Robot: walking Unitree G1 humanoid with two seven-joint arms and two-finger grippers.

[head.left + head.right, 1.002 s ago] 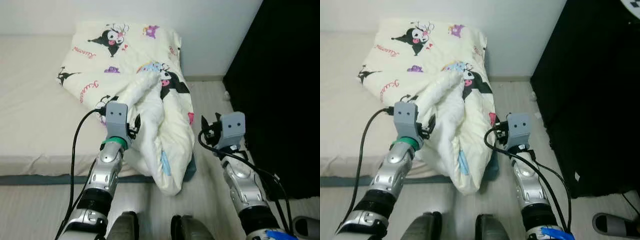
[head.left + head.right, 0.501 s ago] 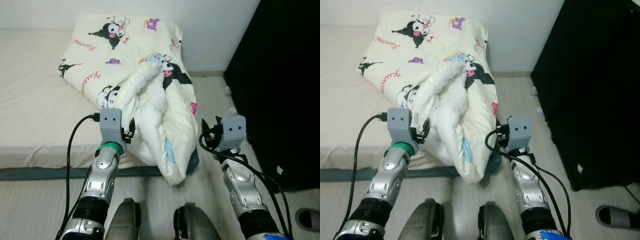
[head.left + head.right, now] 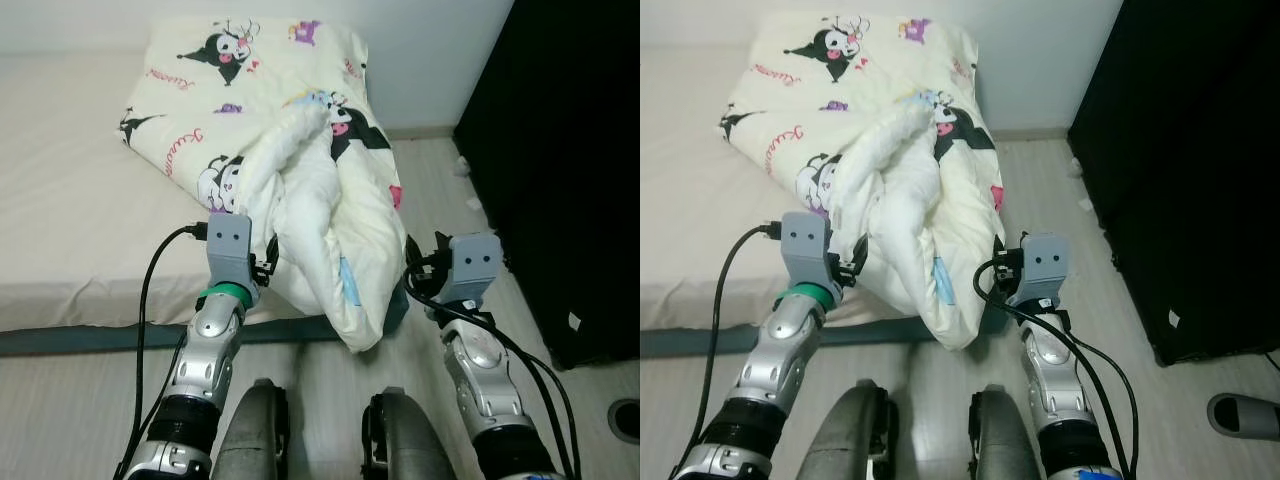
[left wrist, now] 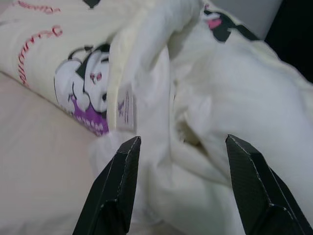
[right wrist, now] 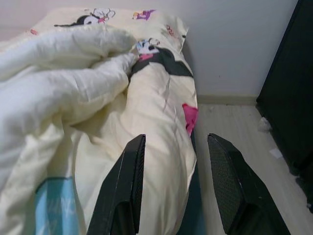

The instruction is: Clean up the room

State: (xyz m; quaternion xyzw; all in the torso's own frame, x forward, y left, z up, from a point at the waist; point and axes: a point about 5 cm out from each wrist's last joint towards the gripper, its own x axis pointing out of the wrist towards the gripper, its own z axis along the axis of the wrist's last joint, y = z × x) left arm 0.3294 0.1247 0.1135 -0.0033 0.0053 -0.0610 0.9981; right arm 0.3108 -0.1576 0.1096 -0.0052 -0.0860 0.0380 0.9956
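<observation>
A cream comforter (image 3: 310,190) printed with cartoon figures lies bunched on the bed's right corner, one fold hanging over the edge toward the floor. My left gripper (image 3: 268,252) is open at the comforter's left side, just above the mattress edge. In the left wrist view its fingers (image 4: 120,186) stand apart with the white folds (image 4: 234,88) close ahead and nothing between them. My right gripper (image 3: 415,265) is open beside the hanging fold. The right wrist view has that gripper (image 5: 176,139) pointing along the comforter (image 5: 161,112).
The bed (image 3: 70,220) with a beige sheet spans the left. A tall black cabinet (image 3: 570,150) stands on the right, leaving a strip of wood floor (image 3: 430,170) with small white scraps (image 3: 461,166). A slipper (image 3: 1245,412) lies at the lower right. My legs (image 3: 255,430) are below.
The whole view has shifted and tilted down, so more of my legs and the floor appear. Both arms have moved lower, both grippers stay open, and the comforter lies as before.
</observation>
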